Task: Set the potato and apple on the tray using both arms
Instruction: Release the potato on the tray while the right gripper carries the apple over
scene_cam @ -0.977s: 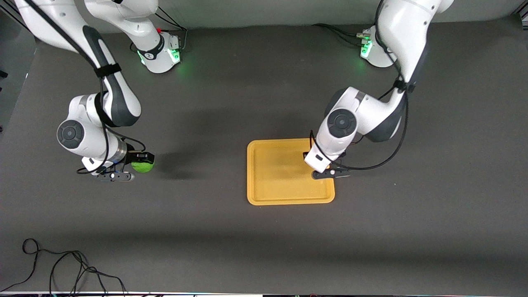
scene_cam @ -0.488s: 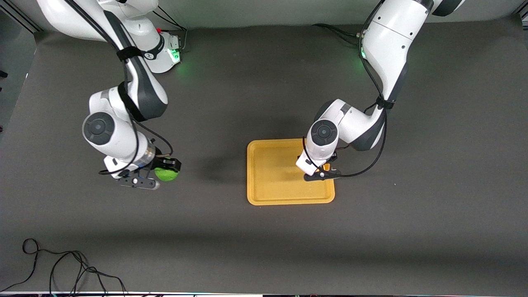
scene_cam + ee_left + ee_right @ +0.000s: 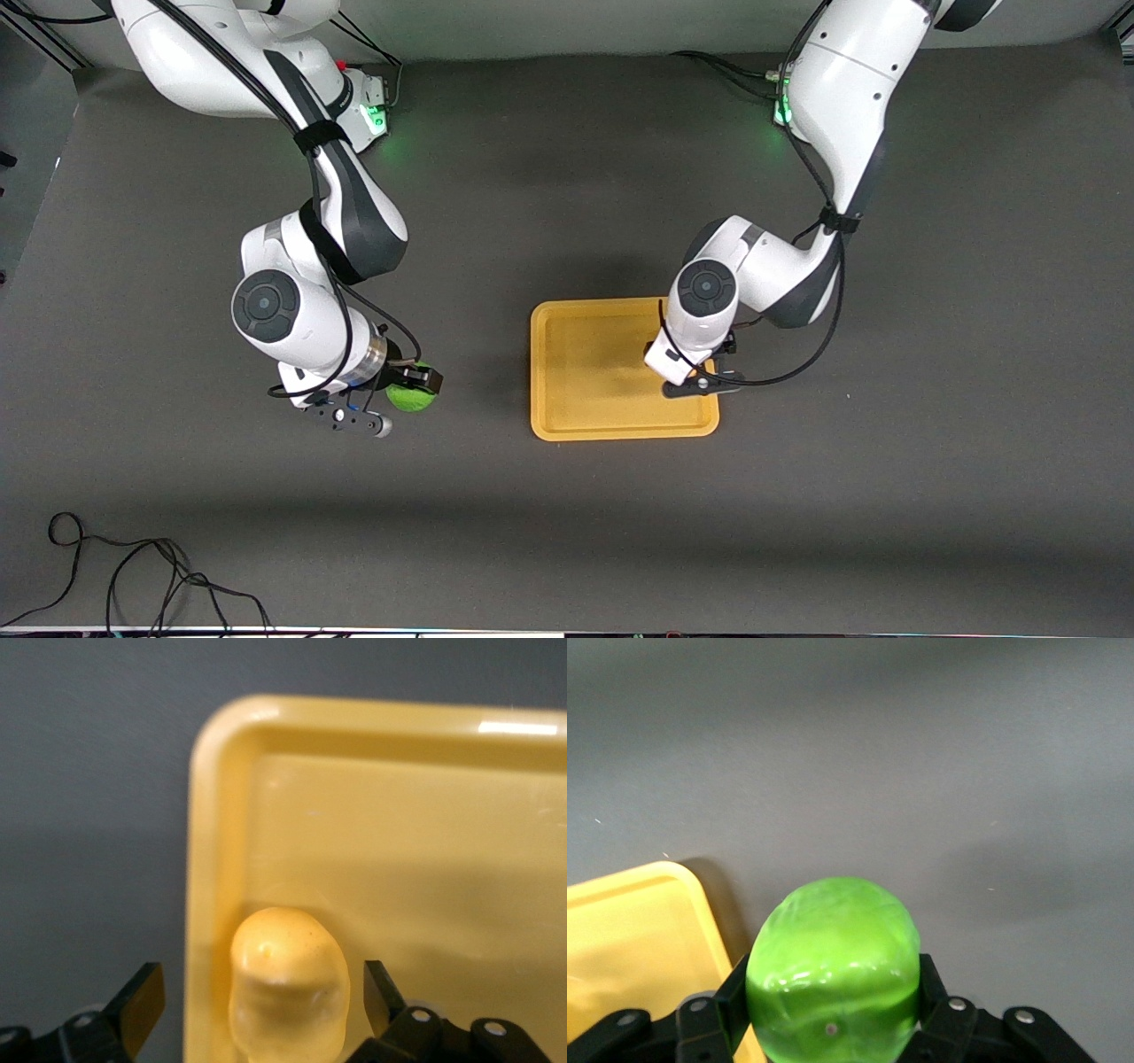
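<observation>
Over the bare desk point(image 3: 886, 496) toward the right arm's end, I see my right pincer point(image 3: 833, 1028) clamped on the apple point(image 3: 413, 397), the tray point(image 3: 585, 431) lying toward the left arm's end, where the left pincer point(image 3: 257, 1014) stands apart around the potato point(image 3: 289, 979) resting inside its rim.

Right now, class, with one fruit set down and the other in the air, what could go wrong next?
1. The potato lies close to the tray rim with the left gripper open around it; a finger could nudge it on withdrawal.
2. The right gripper holds the apple over bare table; a slip drops it off-tray.
</observation>
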